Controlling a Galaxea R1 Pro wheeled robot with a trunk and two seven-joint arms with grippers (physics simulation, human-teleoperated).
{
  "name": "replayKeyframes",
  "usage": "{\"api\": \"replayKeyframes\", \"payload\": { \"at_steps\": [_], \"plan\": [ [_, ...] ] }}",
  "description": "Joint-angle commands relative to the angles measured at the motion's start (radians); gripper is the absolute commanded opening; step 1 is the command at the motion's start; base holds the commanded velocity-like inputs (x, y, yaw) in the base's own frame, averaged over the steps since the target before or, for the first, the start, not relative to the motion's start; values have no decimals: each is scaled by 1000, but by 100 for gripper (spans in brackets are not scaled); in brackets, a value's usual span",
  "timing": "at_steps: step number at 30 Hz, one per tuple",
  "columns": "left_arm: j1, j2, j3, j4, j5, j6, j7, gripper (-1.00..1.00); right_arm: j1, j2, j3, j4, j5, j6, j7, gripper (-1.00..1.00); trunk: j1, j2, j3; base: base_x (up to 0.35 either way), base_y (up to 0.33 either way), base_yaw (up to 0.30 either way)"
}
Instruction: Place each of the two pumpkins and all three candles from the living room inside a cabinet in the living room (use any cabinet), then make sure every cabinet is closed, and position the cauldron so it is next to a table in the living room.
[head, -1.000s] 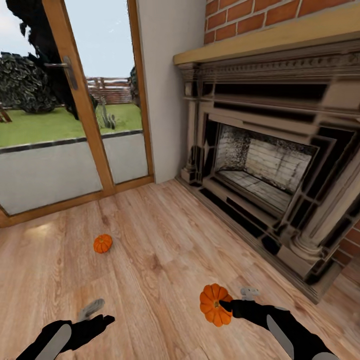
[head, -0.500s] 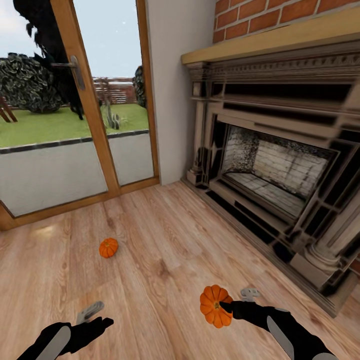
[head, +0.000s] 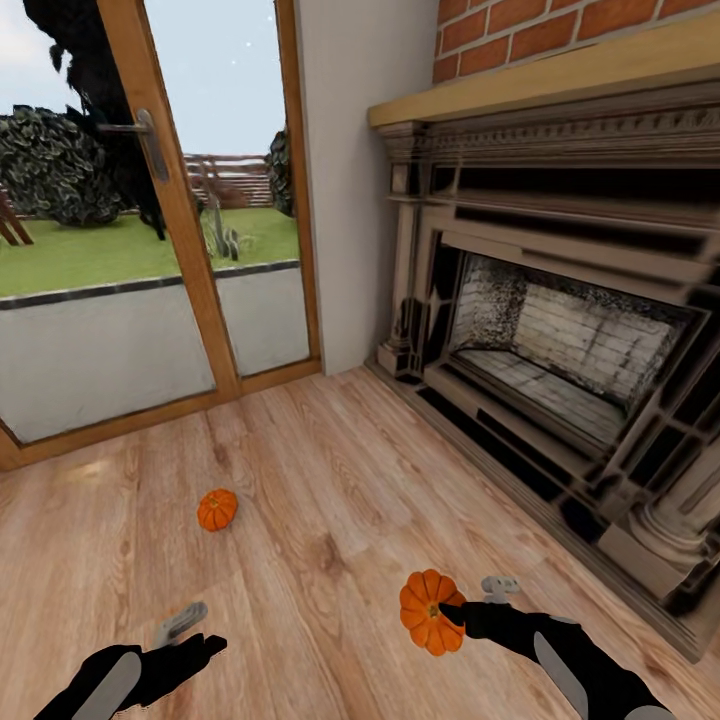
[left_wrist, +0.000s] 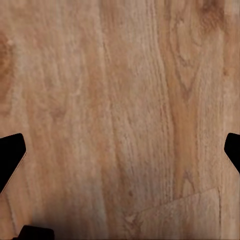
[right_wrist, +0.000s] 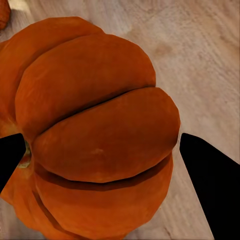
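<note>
A bright-orange ribbed pumpkin (head: 428, 610) hangs above the wood floor, and my right gripper (head: 456, 612) is shut on it from the right. In the right wrist view this pumpkin (right_wrist: 95, 135) bulges between the two dark fingertips (right_wrist: 212, 192). A second pumpkin (head: 217, 509) lies on the floor further ahead to the left, apart from both arms. My left gripper (head: 192, 632) hovers low at the near left. Seen from its wrist, the left gripper (left_wrist: 122, 152) stands open over bare floorboards.
An ornate carved fireplace (head: 560, 330) with a brick wall above runs along the right side. A glass door with a wooden frame (head: 185, 230) closes the far left, with a garden behind it. Wood floor (head: 320, 480) stretches between them.
The whole picture has shifted as the camera turned, so the fireplace and floor pumpkin sit further right and lower. Both arms and the held pumpkin keep their places in the view.
</note>
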Motion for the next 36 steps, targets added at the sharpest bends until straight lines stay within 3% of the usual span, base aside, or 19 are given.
{"api": "replayKeyframes", "payload": {
  "at_steps": [1, 29, 36],
  "plan": [
    [0, 1, -4, -1, 11, 1, 10, 100, -1, -1, 5, -2, -10, 6, -5, -100, 0, 0, -1, 152, 99, 0],
    [-1, 1, -4, 3, 11, 1, 10, 100, -1, 2, 6, -3, -10, 7, -6, -100, 0, 0, -1, 173, 138, 1],
    [-1, 0, -4, 3, 11, 1, 10, 100, -1, 2, 6, -3, -10, 6, -1, -100, 0, 0, -1, 224, 221, 209]
  ]
}}
